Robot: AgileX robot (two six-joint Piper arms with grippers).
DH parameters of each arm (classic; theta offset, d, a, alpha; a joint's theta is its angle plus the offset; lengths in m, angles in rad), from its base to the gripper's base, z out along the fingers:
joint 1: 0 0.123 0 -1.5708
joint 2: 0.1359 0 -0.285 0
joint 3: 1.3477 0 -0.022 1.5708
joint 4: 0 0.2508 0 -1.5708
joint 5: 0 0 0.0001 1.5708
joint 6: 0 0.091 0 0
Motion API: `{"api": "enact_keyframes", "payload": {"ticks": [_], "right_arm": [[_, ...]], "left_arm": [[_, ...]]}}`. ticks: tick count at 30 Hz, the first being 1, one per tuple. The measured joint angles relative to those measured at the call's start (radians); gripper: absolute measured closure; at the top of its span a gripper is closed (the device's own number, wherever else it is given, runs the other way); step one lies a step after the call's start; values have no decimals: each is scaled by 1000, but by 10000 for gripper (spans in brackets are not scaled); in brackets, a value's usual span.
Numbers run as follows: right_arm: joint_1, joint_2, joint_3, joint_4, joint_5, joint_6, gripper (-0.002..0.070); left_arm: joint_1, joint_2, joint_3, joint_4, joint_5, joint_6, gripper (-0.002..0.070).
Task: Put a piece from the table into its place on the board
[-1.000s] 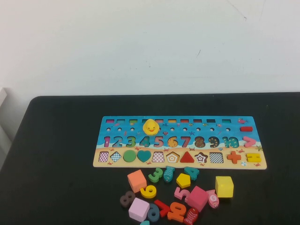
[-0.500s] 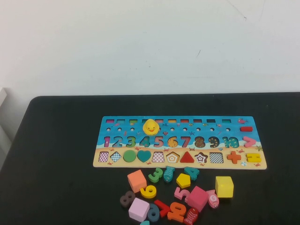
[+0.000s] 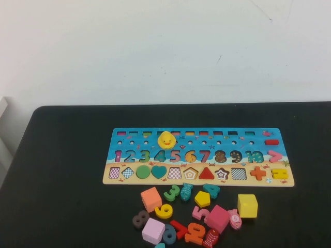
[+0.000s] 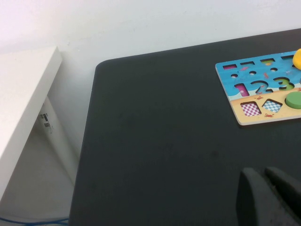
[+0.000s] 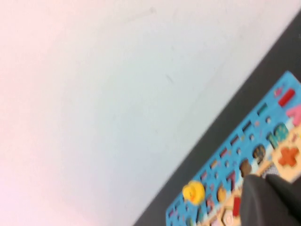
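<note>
The board (image 3: pixel 198 156) lies flat on the black table (image 3: pixel 67 170), its long side running left to right, and serves as the landmark here. Neither arm shows in the high view.

Off the board's left end and nearer the robot, the left gripper (image 4: pixel 270 197) hangs over bare tabletop; its dark fingers (image 4: pixel 251 195) lie together with no gap between them, closed on nothing. From its wrist view the board's left end appears with the numbers 1 to 3 and two checkered hollows.

On the board itself, the yellow chick (image 3: pixel 166 140) sits left of centre in the upper rows. In the bottom row of shapes, the place (image 3: pixel 190 174), a pale pentagon hollow, lies between a checkered square hollow on its left and the red triangle (image 3: pixel 206 173) on its right. It holds nothing.

Just off the board's near edge lies a scatter of loose pieces. The piece (image 3: pixel 202 199) rests flat on the table there, a little right of the hollow, touching the teal number 4 (image 3: pixel 211 190) beside it. Further right along that edge stands the yellow cube (image 3: pixel 247 205), apart from the piece.

The right gripper (image 5: pixel 270 200) is raised clear of the board, tilted, its fingers pressed together and holding nothing.
</note>
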Motion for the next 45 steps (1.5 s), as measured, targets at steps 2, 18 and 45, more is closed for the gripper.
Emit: {"api": "enact_keyframes", "payload": {"ticks": [2, 18, 45], "right_arm": [[0, 0, 0, 7, -25, -9, 657], [0, 113, -323, -99, 235, -735, 657], [451, 1240, -1193, -625, 870, -811, 657]], "left_arm": [[0, 0, 0, 0, 0, 0, 677], [0, 0, 0, 0, 0, 0, 677], [0, 0, 0, 0, 0, -2, 677]]}}
